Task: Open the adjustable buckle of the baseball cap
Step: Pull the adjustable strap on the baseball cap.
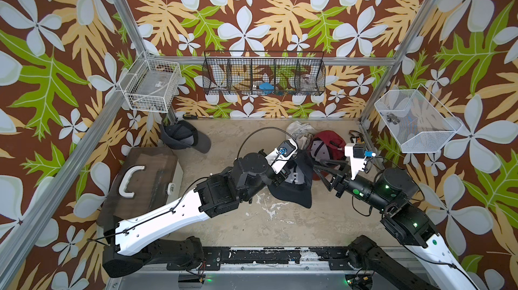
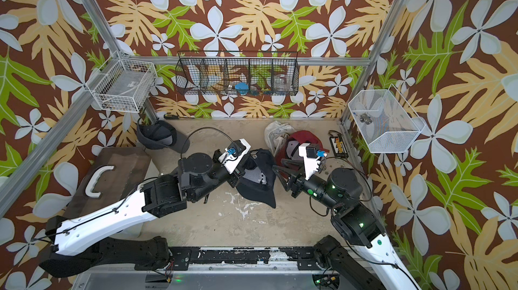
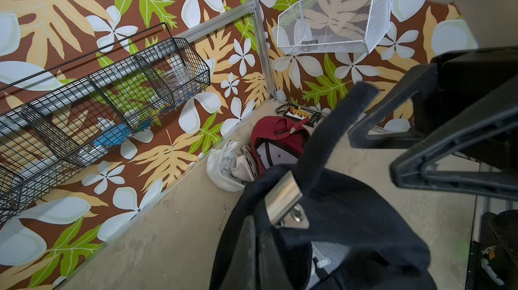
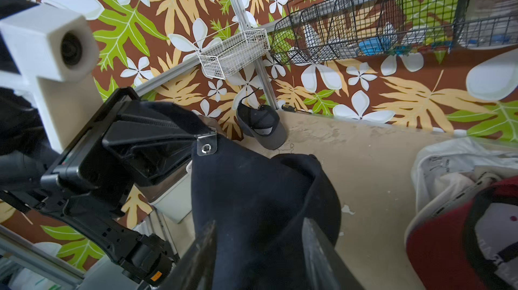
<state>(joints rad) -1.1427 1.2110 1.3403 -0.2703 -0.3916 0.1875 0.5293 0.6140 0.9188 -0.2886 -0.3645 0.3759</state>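
A navy baseball cap (image 1: 294, 190) (image 2: 259, 182) hangs above the middle of the floor in both top views. My left gripper (image 3: 259, 236) is shut on the cap's dark cloth right beside the silver buckle (image 3: 284, 201). The buckle's shiny flap stands at an angle to its riveted base plate. The right wrist view shows the buckle (image 4: 206, 145) at the tip of the left gripper's fingers (image 4: 145, 140). My right gripper (image 4: 259, 225) (image 1: 319, 175) is open, its fingers apart on either side of the cap cloth without pinching it. A loose dark strap (image 3: 336, 123) rises beside the right gripper's fingers (image 3: 420, 134).
A red cap (image 1: 326, 142) and a white cloth (image 1: 301, 133) lie at the back right. A dark grey cap (image 1: 182, 137) lies back left near a brown case (image 1: 140, 179). Wire baskets (image 1: 263, 78) (image 1: 151, 85) (image 1: 414, 120) hang on the walls.
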